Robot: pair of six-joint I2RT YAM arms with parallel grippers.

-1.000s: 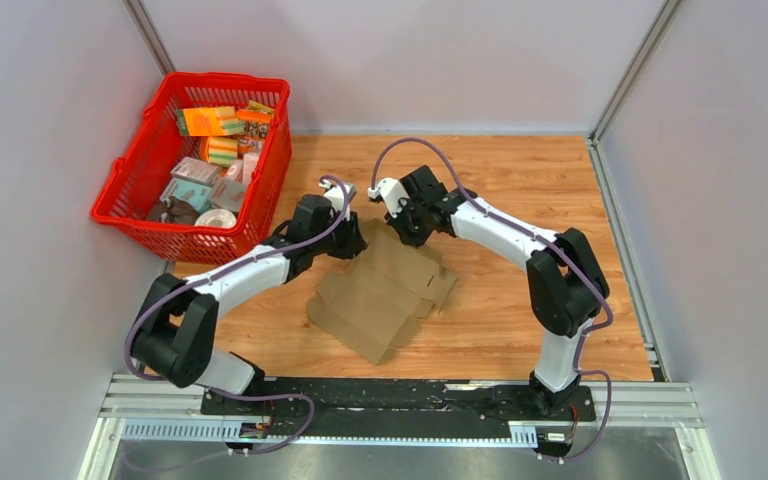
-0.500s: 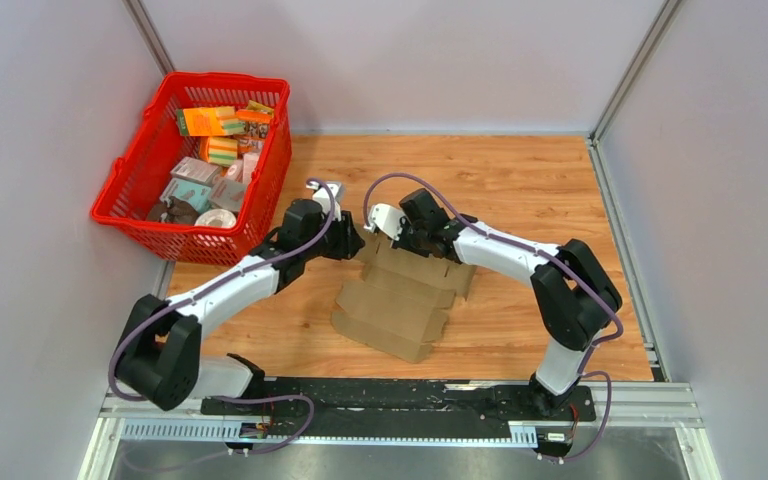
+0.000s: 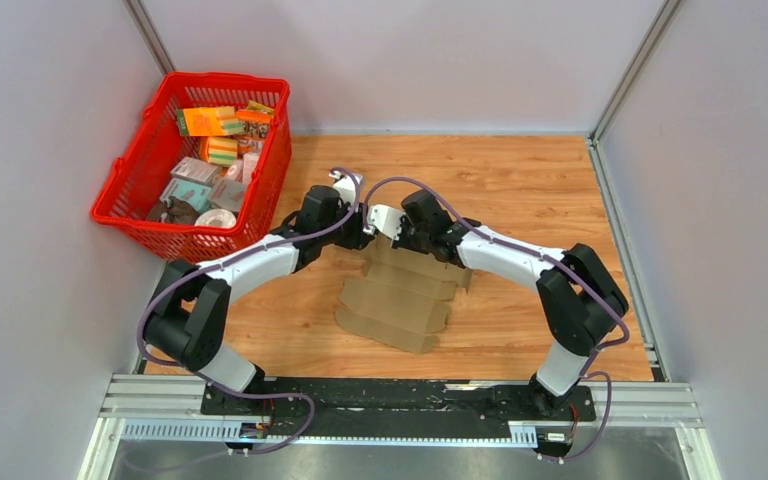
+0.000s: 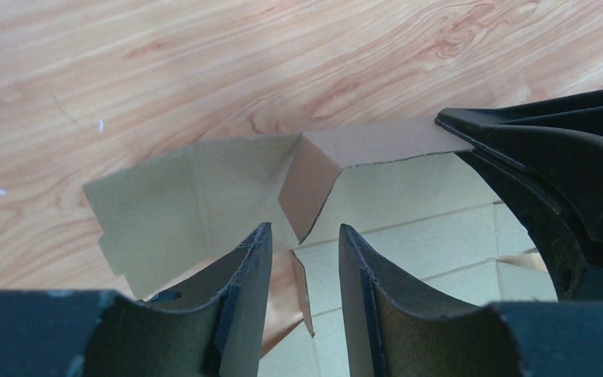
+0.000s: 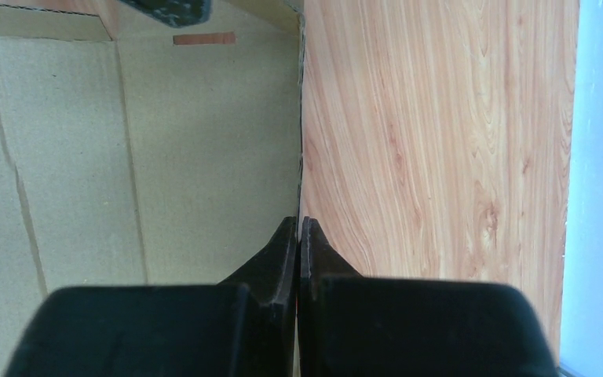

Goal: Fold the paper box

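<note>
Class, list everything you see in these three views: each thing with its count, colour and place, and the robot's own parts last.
paper box: one, plain brown, creased sheet mid-table, far end lifted.
basket: one, red mesh, table's far left corner.
packets: several, mixed colours, inside the basket.
table: one, light wood, under the box.
walls: three, pale grey, around the table.
left arm: one, black and white, jaws open over the box's far edge.
right arm: one, black and white, jaws shut on the lifted end.

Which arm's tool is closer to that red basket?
Left. The left tool sits just right of the red basket; the right tool is beyond it, farther right, pinching the paper box.
</note>
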